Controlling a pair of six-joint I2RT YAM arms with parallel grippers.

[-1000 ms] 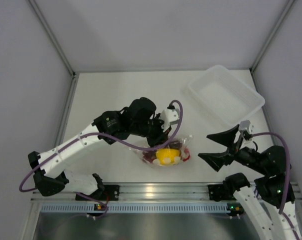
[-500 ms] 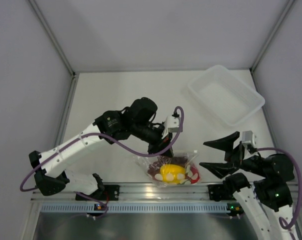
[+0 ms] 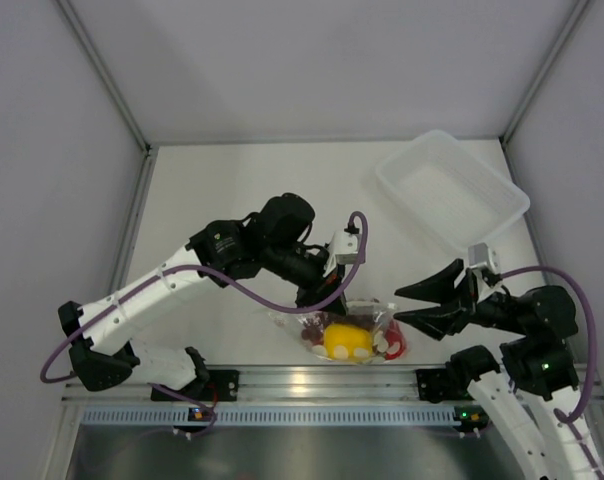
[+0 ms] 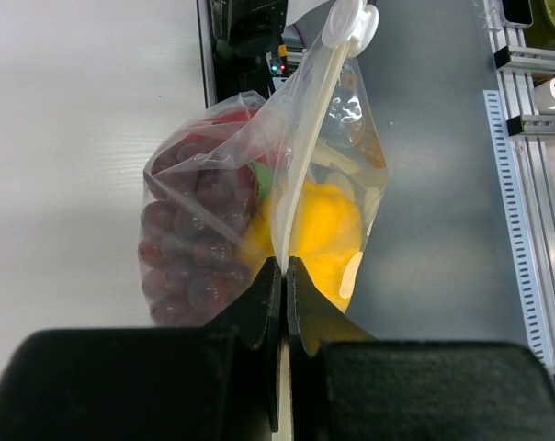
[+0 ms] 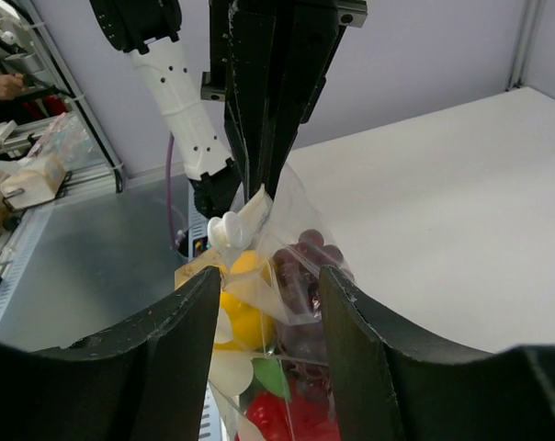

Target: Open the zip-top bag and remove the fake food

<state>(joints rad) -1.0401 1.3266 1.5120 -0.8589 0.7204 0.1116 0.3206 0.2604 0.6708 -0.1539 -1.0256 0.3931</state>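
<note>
The zip-top bag (image 3: 354, 328) hangs over the table's near edge, and my left gripper (image 3: 330, 292) is shut on its top strip. The left wrist view has the jaws of the left gripper (image 4: 284, 268) pinched on the bag (image 4: 337, 138). Inside it are the fake food's purple grapes (image 4: 190, 257) and yellow pepper (image 4: 323, 230), with the white zip slider (image 4: 346, 18) at the far end. My right gripper (image 5: 268, 276) is open, its fingers (image 5: 351, 322) either side of the bag (image 5: 296, 239) just below the slider (image 5: 227, 228). A red piece (image 5: 291, 424) lies low in the bag.
A rigid clear tray (image 3: 452, 190) stands at the back right of the white table (image 3: 222, 190). The metal rail (image 3: 312, 380) and both arm bases run along the near edge, right under the bag.
The right gripper has swung left to the bag and its jaws have narrowed around it. The left gripper has carried the bag a little right and towards the rail.
</note>
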